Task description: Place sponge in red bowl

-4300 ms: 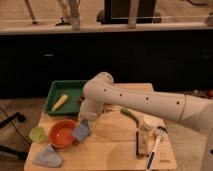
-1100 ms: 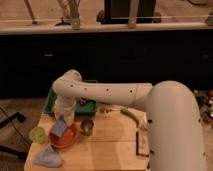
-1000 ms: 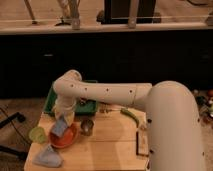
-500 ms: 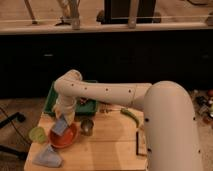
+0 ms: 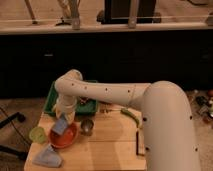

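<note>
The red bowl (image 5: 63,139) sits at the front left of the wooden table (image 5: 110,150). The blue-grey sponge (image 5: 60,126) hangs tilted just over the bowl's middle, its lower edge at or inside the rim. My gripper (image 5: 64,118) is at the end of the white arm, straight above the bowl, shut on the sponge's upper end. The sponge hides part of the gripper.
A green tray (image 5: 52,98) stands behind the bowl. A small metal cup (image 5: 87,126) is right of the bowl and a small green cup (image 5: 37,134) left of it. A blue-grey cloth (image 5: 47,156) lies in front. A green vegetable (image 5: 131,115) and a dark tool (image 5: 141,145) lie to the right.
Since 4.3 s ago the arm has swung left and carried the sponge from the bowl's right side to over the bowl. In the last second it has hardly moved.
</note>
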Motion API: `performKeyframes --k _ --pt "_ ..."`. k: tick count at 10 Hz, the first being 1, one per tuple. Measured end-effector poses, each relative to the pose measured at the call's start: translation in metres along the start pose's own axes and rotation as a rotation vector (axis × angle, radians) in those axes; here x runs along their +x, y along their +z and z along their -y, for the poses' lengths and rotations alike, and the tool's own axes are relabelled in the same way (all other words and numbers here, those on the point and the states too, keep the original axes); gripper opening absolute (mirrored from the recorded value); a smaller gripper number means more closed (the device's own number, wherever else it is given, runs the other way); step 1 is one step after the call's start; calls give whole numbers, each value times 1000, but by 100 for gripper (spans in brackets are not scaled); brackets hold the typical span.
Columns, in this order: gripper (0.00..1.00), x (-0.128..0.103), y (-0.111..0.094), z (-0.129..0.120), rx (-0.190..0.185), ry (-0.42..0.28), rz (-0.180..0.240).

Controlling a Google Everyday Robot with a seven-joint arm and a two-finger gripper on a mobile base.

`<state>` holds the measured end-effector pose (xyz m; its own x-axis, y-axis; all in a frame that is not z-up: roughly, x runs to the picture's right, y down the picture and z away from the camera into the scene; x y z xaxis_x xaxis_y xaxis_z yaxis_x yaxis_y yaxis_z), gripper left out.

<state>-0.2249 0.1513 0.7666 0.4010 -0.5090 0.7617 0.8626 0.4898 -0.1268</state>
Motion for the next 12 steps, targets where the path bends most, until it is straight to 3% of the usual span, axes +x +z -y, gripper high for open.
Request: performKeyframes --k 5,12 --pt "0 -15 9 -1 -7 18 71" --pt "0 -18 13 -9 96 56 207"
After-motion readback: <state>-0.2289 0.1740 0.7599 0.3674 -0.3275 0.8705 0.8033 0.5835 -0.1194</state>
